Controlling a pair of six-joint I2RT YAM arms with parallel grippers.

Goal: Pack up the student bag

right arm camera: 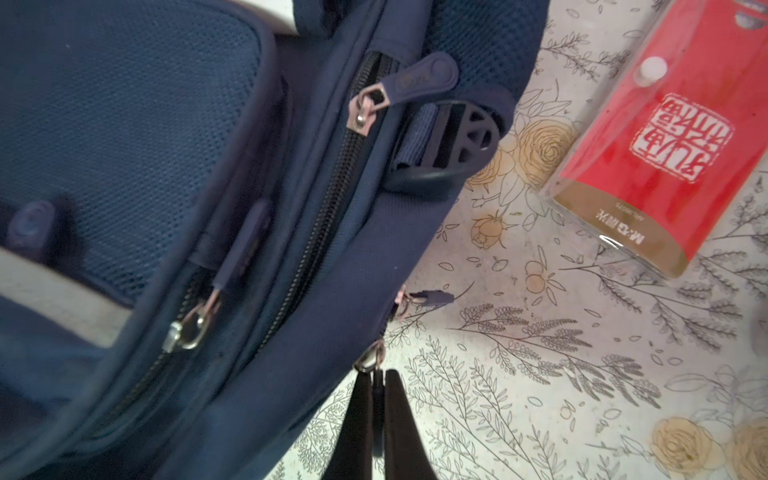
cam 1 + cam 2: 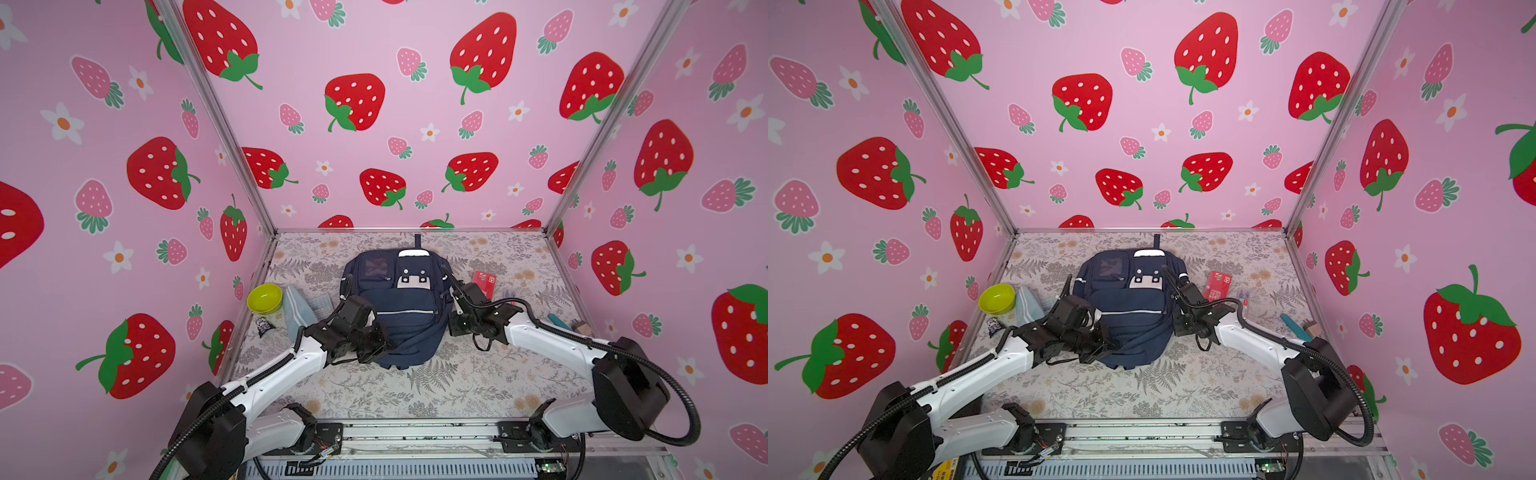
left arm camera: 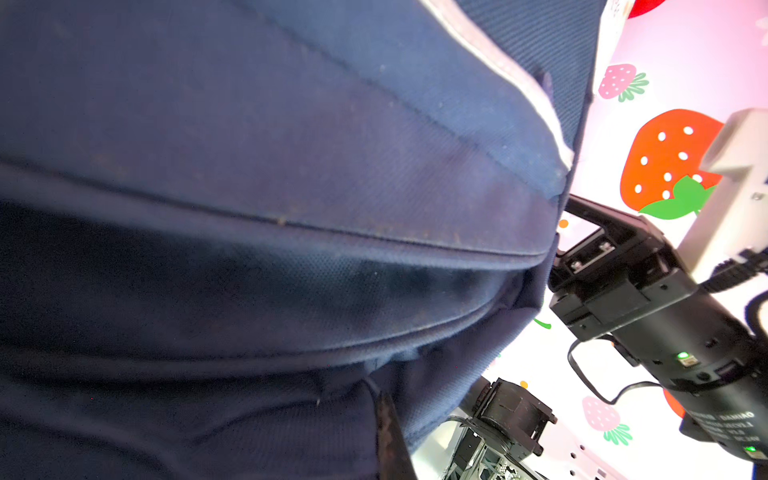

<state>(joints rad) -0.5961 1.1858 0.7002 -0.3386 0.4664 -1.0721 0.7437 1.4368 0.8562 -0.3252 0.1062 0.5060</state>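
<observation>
Nearest my viewpoint, the floral tabletop (image 2: 374,395) spreads out between the two arm bases. Just beyond it, the left gripper (image 2: 382,345) (image 2: 1104,347) is pushed against the near left corner of the student bag (image 2: 399,311) (image 2: 1125,309). Its jaws are closed, but its wrist camera shows little more than navy fabric (image 3: 291,166), so I cannot tell whether any cloth is pinched between them.

A little farther on, the right gripper (image 2: 453,329) (image 1: 377,380) sits at the bag's right edge. Its wrist view shows me the black fingers clamped together on a zip pull (image 1: 370,358) that hangs off the bag's side, low by the tabletop.

The bag itself lies flat, front face up, in the middle of the table toward the far wall, with its white cartoon-face patch (image 2: 412,279) at the far end and the top loop (image 2: 417,240) pointing away from me.

To its left I see a small dark packet (image 2: 264,326), a pale blue pouch (image 2: 297,309) and, just beside that, a yellow-green bowl (image 2: 264,298). To its right, a red packet (image 2: 484,282) (image 1: 648,137) lies near the bag, apart from it, partly behind the right arm
</observation>
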